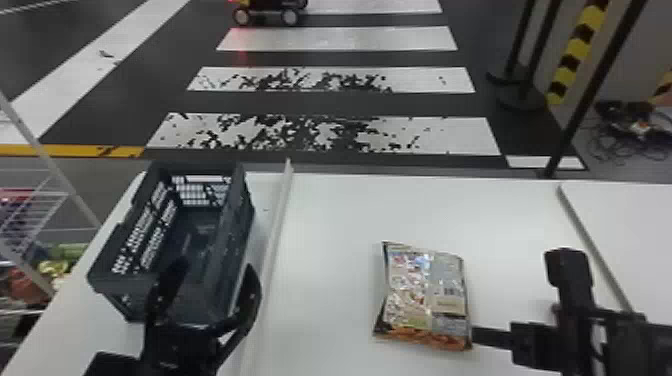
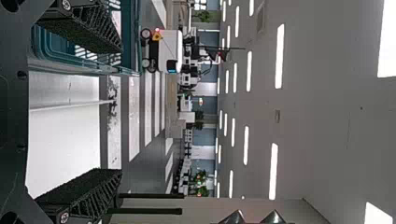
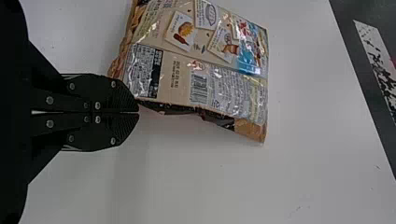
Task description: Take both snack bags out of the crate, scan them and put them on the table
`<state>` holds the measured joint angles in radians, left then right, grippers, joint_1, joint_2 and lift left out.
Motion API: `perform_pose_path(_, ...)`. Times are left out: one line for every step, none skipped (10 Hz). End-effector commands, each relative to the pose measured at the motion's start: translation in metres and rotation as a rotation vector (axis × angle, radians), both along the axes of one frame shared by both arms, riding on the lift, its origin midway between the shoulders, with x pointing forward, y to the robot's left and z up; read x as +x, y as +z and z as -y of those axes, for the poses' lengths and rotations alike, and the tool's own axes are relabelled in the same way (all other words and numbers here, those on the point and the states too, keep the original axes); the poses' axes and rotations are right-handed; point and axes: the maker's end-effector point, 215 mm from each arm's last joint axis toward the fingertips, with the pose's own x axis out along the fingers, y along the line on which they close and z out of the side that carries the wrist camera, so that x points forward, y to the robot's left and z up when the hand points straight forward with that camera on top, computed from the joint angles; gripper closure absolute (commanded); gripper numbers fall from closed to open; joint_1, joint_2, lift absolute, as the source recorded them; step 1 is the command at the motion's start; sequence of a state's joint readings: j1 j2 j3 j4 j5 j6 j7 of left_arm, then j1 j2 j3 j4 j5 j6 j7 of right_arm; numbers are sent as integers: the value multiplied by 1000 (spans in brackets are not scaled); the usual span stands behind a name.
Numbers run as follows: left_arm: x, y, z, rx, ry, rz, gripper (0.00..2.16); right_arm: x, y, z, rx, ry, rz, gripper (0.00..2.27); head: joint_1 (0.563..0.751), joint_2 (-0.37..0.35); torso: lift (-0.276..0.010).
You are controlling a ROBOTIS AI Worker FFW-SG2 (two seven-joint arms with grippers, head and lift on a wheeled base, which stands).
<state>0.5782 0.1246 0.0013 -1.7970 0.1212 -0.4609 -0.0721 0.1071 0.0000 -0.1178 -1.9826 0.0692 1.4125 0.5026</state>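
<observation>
I counted one bag [image 1: 425, 295], one crate [image 1: 237, 235] and one wheeled cart [image 1: 274, 6]. My left gripper [image 1: 212, 272] made one and my right gripper [image 1: 477, 336] two, with two black fingers [image 3: 122, 95] on each, four in all.

The white tabletop [image 1: 330, 215] has a pale raised strip [image 1: 277, 220] running across it. Past its far edge the dark grey floor [image 1: 350, 104] carries white crosswalk bars [image 1: 440, 135], the nearest two mottled with black flecks. A yellow floor line [image 1: 70, 150] lies beyond the tabletop, toward the left, and a wire rack [image 1: 37, 227] stands left of it. Beyond its right part rise black posts [image 1: 575, 120] and a yellow-and-black striped pole [image 1: 572, 57], with tangled cables [image 1: 620, 135] on the floor near them. Farther beyond the tabletop are a white wheeled cart [image 2: 169, 49], green plants [image 2: 201, 179] and a blue-grey and white far wall [image 2: 210, 135]. High over the floor beyond it, a grey ceiling [image 2: 322, 116] holds rows of bright light strips [image 2: 279, 56]
</observation>
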Motion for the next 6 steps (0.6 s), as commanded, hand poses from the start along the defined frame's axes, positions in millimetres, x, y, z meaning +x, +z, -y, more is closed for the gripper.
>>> perform_pose_path(0,0,0,1,0,-1,83,18,10,30,-116,-29,65,2186,695,68,-91)
perform_pose_path(0,-1,0,0,1,-2,83,29,27,41,-138,-45,120,2186,695,42,-91)
perform_pose_path(0,0,0,0,0,-1,83,43,44,46,-138,-50,194,1926,695,17,-91)
perform_pose_path(0,0,0,0,0,-1,83,48,54,48,-134,-57,220,1129,695,9,-91)
perform_pose_path(0,0,-1,1,2,-1,83,48,62,51,-137,-61,235,387,695,1,-91)
perform_pose_path(0,-1,-1,1,2,-2,83,48,69,52,-137,-63,250,225,695,-4,-91)
